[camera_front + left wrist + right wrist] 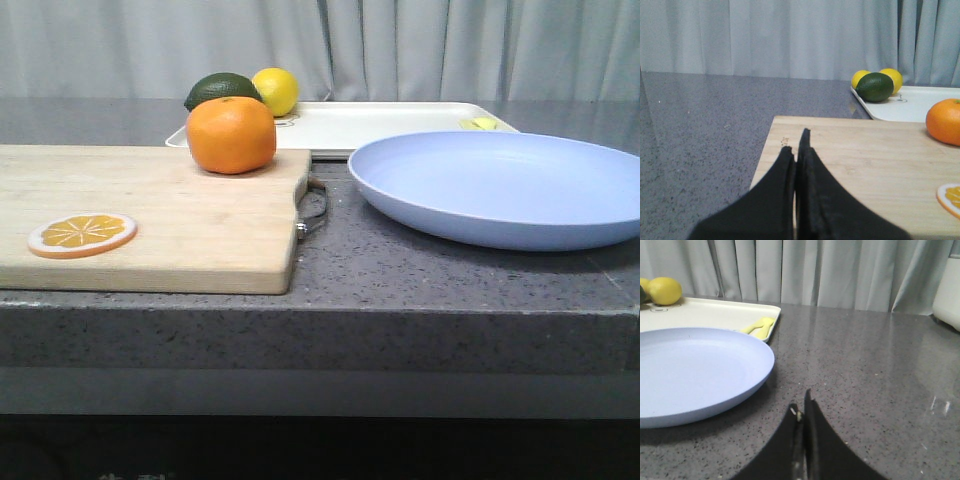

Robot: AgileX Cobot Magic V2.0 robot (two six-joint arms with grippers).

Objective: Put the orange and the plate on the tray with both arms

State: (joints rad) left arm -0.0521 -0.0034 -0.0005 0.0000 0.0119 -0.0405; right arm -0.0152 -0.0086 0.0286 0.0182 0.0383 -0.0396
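one orange (231, 134), one plate (500, 186), one tray (360, 125), one cutting board (170, 215), one orange slice (82, 234), one dark green lime (221, 89), two lemons by the left wrist view (860, 77) (892, 78), a small yellow piece (479, 124) on the tray, all on one grey speckled desk (400, 270).

taking the cutting board as landmark: orange sitting on its far right corner, slice lying flat near its front left, metal handle (314, 208) on its right edge. plate resting on the desk just right of the handle, apart from the board, its far rim overlapping the tray's near edge in the front view. tray behind the board and plate; lime and lemons at its far left corner, behind the orange, yellow piece near its right end.

bare desk left of the board in the left wrist view, and a wide bare stretch right of the plate in the right wrist view. middle of the tray bare.

left end effector (798, 150) with fingers pressed together, holding nothing, above the board's left corner. right end effector (802, 412) likewise closed together, gripping nothing, over bare desk just right of the plate's rim.
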